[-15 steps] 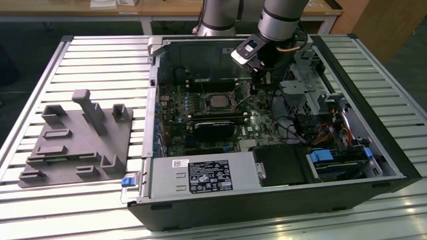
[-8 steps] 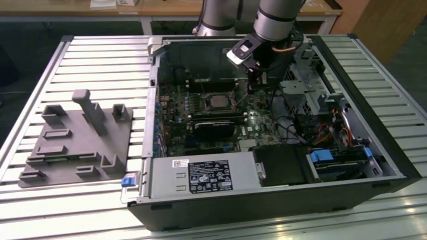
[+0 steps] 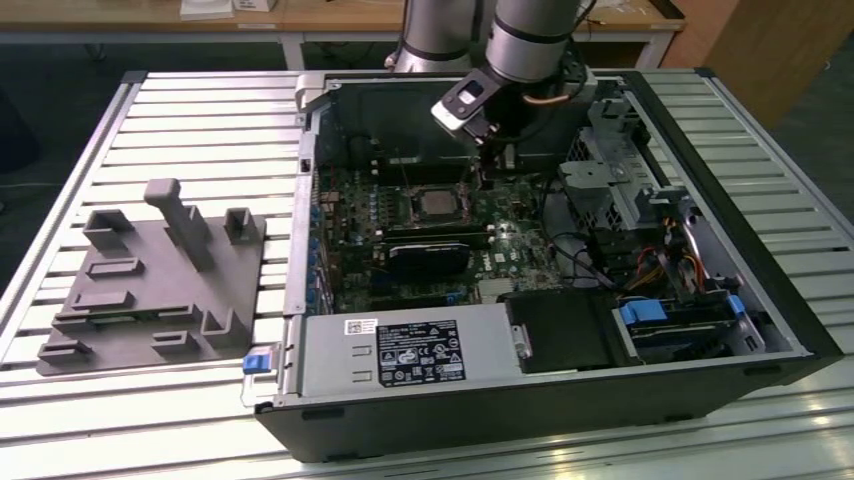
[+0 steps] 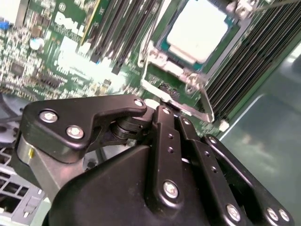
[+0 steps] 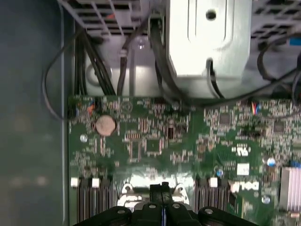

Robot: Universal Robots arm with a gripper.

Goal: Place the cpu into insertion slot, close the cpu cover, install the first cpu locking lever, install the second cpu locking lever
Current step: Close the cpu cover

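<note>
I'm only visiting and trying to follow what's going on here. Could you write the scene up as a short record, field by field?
setting: open black computer case lying on a slatted silver metal table
chip: square silver-grey cpu lying flat in place on the green motherboard
cover: thin silvery metal frame, tilted up open beside the cpu
hand: black robot hand, fingers together, tips at the frame's corner beside a thin wire lever
beside the case: grey moulded holder block
</note>
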